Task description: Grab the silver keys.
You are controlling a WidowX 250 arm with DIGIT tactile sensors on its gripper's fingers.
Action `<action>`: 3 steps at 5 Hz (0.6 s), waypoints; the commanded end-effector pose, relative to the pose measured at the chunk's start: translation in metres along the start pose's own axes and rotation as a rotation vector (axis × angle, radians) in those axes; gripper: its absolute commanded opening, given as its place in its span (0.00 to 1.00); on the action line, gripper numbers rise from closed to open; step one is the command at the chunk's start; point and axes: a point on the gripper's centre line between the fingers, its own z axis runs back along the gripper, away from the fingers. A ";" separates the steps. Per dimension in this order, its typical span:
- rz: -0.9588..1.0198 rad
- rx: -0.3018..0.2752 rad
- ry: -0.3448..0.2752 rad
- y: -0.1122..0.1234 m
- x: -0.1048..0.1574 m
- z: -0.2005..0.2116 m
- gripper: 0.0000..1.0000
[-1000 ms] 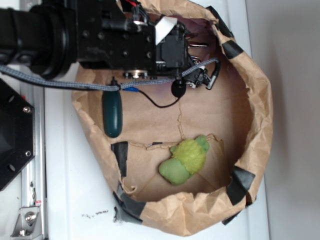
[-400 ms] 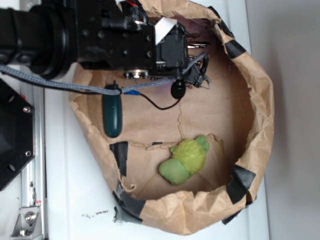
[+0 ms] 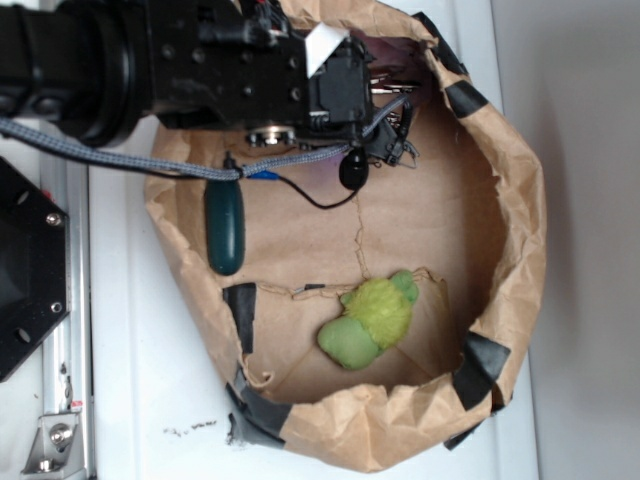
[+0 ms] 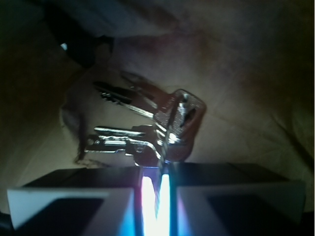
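The silver keys (image 4: 147, 128) are a shiny bunch with the blades fanned to the left. One key head is pinched between the two pads of my gripper (image 4: 155, 169), which stand almost together. In the exterior view my gripper (image 3: 397, 135) sits at the top of the brown paper basin (image 3: 520, 200), close to its far wall. The keys (image 3: 392, 92) show only partly there, beside the black wrist block. The arm hides the rest of them.
A green plush toy (image 3: 370, 320) lies low in the basin. A dark green oval capsule (image 3: 226, 228) lies at its left side under the arm's braided cable (image 3: 120, 160). Black tape patches mark the crumpled rim. A black mount (image 3: 25, 270) stands at the left.
The fingers have drawn together onto the keys. The gripper has shifted slightly toward the top wall of the basin. Toy and capsule have not moved.
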 end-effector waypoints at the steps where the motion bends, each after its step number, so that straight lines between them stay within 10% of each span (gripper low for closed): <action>1: 0.028 -0.038 -0.043 0.000 0.019 0.012 0.00; 3: 0.033 -0.046 -0.046 -0.001 0.021 0.016 0.00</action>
